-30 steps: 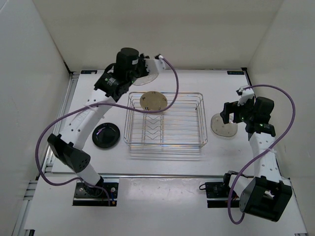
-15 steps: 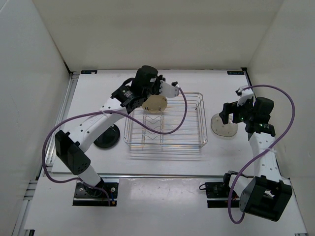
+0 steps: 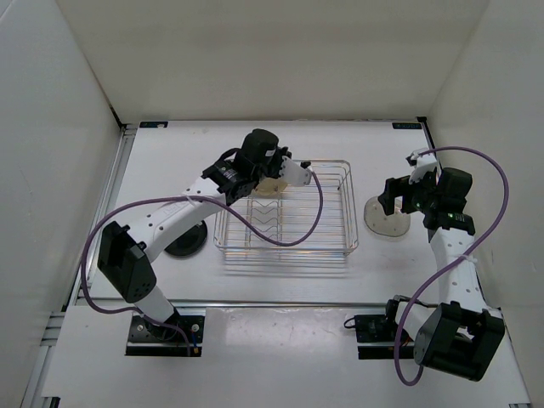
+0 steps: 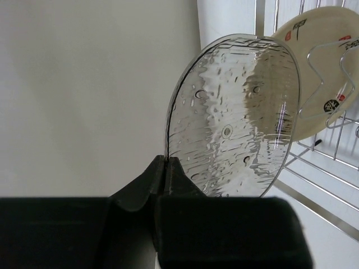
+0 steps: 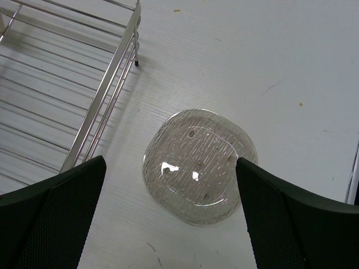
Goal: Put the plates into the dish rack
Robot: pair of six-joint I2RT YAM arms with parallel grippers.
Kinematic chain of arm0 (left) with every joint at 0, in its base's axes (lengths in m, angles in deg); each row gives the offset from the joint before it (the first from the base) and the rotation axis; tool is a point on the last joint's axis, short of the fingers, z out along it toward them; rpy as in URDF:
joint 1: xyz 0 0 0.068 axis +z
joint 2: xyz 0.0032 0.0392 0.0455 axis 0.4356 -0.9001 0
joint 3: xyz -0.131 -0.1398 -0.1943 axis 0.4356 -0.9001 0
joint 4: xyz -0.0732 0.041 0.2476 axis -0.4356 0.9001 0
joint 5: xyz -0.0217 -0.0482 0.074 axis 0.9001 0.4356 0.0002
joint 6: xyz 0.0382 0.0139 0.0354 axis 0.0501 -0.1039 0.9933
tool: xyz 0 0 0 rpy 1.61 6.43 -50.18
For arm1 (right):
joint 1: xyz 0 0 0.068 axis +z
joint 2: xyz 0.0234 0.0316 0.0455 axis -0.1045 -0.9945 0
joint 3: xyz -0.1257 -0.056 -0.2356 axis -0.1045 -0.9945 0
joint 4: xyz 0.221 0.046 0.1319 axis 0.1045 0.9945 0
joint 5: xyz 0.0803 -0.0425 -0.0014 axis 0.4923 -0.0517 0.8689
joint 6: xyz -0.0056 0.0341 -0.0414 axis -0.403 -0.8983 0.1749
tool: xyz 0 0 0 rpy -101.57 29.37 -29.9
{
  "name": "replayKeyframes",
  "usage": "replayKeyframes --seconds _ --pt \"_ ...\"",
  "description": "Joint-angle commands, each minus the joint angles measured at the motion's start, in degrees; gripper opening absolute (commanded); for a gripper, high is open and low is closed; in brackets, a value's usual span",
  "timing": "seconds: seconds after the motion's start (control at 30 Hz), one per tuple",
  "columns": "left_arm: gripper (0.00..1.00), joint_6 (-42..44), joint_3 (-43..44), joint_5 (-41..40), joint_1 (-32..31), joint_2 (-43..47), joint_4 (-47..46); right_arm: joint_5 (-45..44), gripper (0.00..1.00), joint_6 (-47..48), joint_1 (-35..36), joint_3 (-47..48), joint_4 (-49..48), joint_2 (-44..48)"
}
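My left gripper (image 4: 166, 159) is shut on the lower rim of a translucent smoky-grey plate (image 4: 235, 117), which it holds on edge. That plate is held just behind and above the tan plate (image 4: 331, 39), which leans upright in the dish rack (image 3: 350, 245) at its far left. From above, the left gripper (image 3: 287, 173) hides most of the tan plate (image 3: 270, 184). A second translucent plate (image 5: 199, 165) lies flat on the table right of the rack, directly under my open right gripper (image 5: 170, 160). The black plate (image 3: 183, 240) lies left of the rack, partly hidden by the left arm.
The rack's chrome wall (image 5: 106, 89) runs close to the left of the flat plate. White enclosure walls stand behind and at both sides of the table. A purple cable (image 3: 297, 229) from the left arm hangs over the rack.
The left arm has swung right from behind the rack's far-left corner, carrying the translucent plate to a spot over the rack beside the tan plate. The right arm has not moved.
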Motion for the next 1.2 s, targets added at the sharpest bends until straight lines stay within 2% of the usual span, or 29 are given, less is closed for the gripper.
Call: replayKeyframes --seconds 0.0,0.53,1.17 --pt "0.1 1.34 -1.49 1.13 -1.2 2.18 -3.06 1.25 1.0 0.57 -0.3 -0.07 -2.58 -0.59" --pt "0.1 1.87 -7.9 1.66 -1.74 2.18 -6.05 1.25 1.0 0.57 -0.83 -0.6 -2.59 -0.59" --pt "0.1 1.87 -11.16 2.19 -1.74 2.18 -7.11 1.78 1.0 0.04 -1.36 -0.6 -2.59 -0.06"
